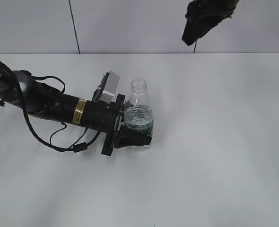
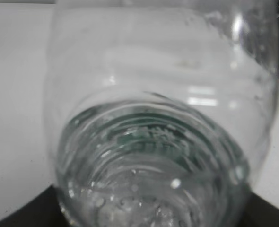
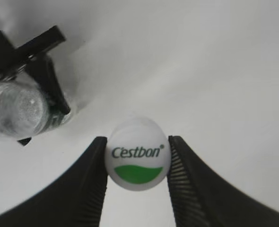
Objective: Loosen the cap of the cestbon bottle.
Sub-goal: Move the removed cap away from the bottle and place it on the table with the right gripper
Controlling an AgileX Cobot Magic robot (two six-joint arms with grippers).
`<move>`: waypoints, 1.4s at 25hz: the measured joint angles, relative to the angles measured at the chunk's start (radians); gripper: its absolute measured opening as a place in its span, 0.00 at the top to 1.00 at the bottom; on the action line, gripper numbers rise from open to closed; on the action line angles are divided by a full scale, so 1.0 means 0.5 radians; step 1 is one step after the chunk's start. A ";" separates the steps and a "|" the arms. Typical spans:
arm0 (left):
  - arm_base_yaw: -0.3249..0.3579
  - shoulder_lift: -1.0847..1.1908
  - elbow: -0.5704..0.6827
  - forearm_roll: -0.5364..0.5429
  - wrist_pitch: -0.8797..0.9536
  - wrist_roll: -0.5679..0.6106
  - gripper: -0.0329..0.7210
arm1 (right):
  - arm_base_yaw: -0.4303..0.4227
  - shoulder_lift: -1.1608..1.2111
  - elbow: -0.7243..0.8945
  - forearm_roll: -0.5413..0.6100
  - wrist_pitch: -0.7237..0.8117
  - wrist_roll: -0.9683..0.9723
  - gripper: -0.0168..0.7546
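Note:
The clear cestbon bottle (image 1: 139,113) stands upright on the white table, its neck open with no cap on it. My left gripper (image 1: 135,135) is shut around its green-labelled body. The bottle fills the left wrist view (image 2: 163,142). My right gripper (image 3: 137,163) is shut on the white cap (image 3: 137,158), which shows "Cestbon" lettering and a green mark. It holds the cap high above the table, away from the bottle (image 3: 16,109), which lies below at the left of the right wrist view. In the exterior view the right gripper (image 1: 203,21) shows only at the top edge.
The white table (image 1: 215,142) spreads around the bottle, with a grey wall behind it. The left arm (image 1: 49,101) and its cables lie across the left side of the table.

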 joint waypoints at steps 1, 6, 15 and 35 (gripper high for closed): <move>0.000 0.000 0.000 0.000 0.000 0.000 0.41 | -0.058 0.000 0.008 0.016 -0.023 0.079 0.60; 0.000 0.000 0.000 0.001 0.000 0.000 0.41 | -0.252 0.000 0.109 0.012 -0.150 0.327 0.60; 0.000 0.000 0.000 0.002 0.000 0.000 0.41 | -0.470 0.000 0.599 -0.003 -0.481 0.428 0.60; 0.001 0.000 0.000 0.002 -0.001 0.000 0.41 | -0.502 0.087 0.765 0.035 -0.634 0.609 0.60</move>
